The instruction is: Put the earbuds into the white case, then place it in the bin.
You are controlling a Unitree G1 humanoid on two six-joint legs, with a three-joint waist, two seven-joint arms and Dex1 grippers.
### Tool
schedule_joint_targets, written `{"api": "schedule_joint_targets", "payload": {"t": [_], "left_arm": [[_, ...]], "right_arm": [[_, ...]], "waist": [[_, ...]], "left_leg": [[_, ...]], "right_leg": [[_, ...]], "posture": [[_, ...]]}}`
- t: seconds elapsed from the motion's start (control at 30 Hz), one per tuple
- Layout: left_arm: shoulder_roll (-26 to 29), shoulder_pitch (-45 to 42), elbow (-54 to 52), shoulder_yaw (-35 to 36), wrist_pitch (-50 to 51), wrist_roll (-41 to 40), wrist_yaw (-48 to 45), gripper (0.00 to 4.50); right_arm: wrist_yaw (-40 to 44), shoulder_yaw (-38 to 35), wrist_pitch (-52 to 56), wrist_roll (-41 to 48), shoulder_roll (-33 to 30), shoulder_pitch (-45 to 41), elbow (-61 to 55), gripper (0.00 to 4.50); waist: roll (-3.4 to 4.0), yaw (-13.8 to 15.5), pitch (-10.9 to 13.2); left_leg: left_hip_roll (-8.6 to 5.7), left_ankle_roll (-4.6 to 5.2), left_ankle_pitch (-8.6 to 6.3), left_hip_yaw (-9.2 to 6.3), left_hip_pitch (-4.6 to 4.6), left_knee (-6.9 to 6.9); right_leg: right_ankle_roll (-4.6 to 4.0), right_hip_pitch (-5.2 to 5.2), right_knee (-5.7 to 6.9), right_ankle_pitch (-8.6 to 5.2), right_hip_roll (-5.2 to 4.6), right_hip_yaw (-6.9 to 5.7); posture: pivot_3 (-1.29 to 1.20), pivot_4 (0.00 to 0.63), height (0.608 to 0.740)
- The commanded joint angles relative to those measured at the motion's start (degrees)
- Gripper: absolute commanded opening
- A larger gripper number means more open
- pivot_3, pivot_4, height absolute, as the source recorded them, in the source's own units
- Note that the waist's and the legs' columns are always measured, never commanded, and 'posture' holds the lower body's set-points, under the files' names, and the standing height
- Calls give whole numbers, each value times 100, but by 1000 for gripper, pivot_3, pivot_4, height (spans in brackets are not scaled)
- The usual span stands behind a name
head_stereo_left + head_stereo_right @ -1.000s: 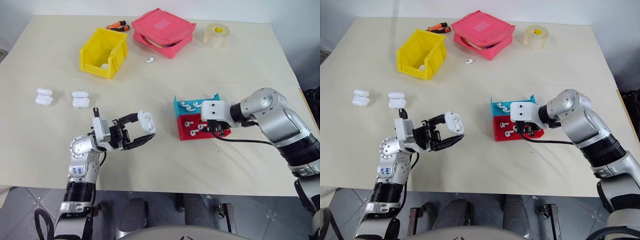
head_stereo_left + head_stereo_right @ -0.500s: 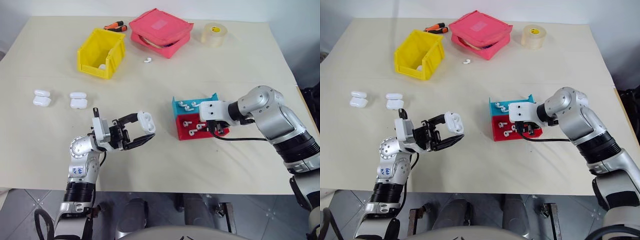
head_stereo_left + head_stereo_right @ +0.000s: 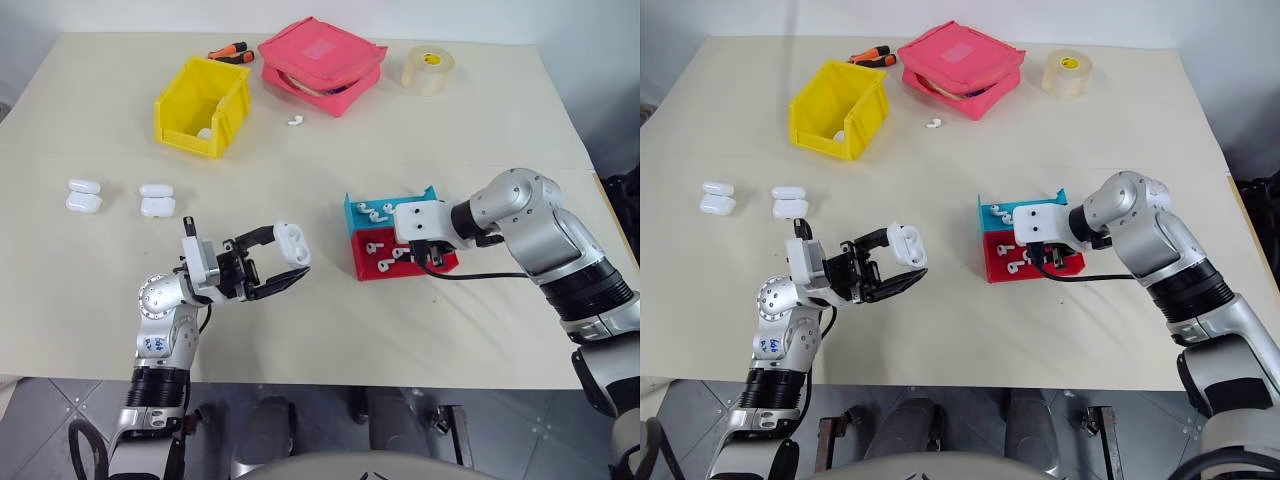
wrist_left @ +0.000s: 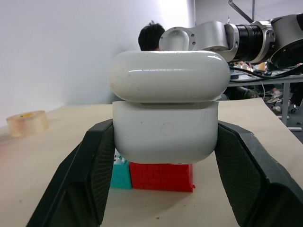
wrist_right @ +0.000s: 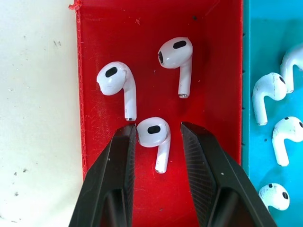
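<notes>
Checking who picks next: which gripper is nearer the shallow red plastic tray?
Right. The right gripper hangs over the red tray, its fingers straddling an earbud; the left gripper holds a white case apart.

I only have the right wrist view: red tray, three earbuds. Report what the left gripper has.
Observer: The left gripper is shut on a white case, held above the table; its lid looks open.
Operator: Give me the bin's position.
Observer: The yellow bin stands on the far side of the table, left of the pink pouch.
Operator: Count the spare cases.
Observer: Two more lie on the table to the robot's left, one beside the other.
</notes>
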Motion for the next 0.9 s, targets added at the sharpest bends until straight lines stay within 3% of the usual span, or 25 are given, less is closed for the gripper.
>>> {"api": "schedule_joint_targets", "payload": {"t": [0.03, 0.1, 0.27, 0.53, 0.7, 0.9], "left_arm": [[36, 31, -198, 42, -104, -22, 50, 2777], [38, 27, -191, 45, -106, -22, 52, 2777], [35, -3, -161, 37, -99, -24, 50, 2777], [17, -157, -26, -48, -35, -78, -127, 2777], [-83, -539, 328, -176, -21, -119, -482, 2777], [-267, -1038, 808, -252, 90, -277, -953, 2777]], "right_arm": [[73, -49, -32, -58, 9, -81, -35, 1538], [93, -47, -17, -65, 12, -76, -40, 1538], [119, -91, 26, -33, 19, -43, -110, 503], [-129, -612, 757, 385, 49, 206, -579, 503], [-595, -1977, 1591, 1577, 273, 843, -1385, 503], [-1240, -3114, 2089, 2855, 817, 1408, -2283, 503]], "waist": [[0, 1, 0], [0, 1, 0], [0, 0, 0], [1, 13, 1], [1, 33, 1], [2, 16, 1]], "left_leg": [[0, 0, 0, 0, 0, 0], [0, 0, 0, 0, 0, 0], [0, 0, 0, 0, 0, 0], [-1, 0, 0, -3, -4, 2], [-1, -1, 0, -15, -13, 8], [-1, -2, 1, -15, -12, 7]], "right_leg": [[0, 0, 0, 0, 0, 0], [0, 0, 0, 0, 0, 0], [0, 0, 0, 0, 0, 0], [0, 0, 0, 0, -2, -3], [0, 0, 0, 0, -3, -16], [0, 0, 1, 0, 0, -17]], "posture": [[0, 150, 740], [0, 150, 740], [0, 150, 740], [0, 150, 740], [0, 150, 740], [0, 150, 740]]}}
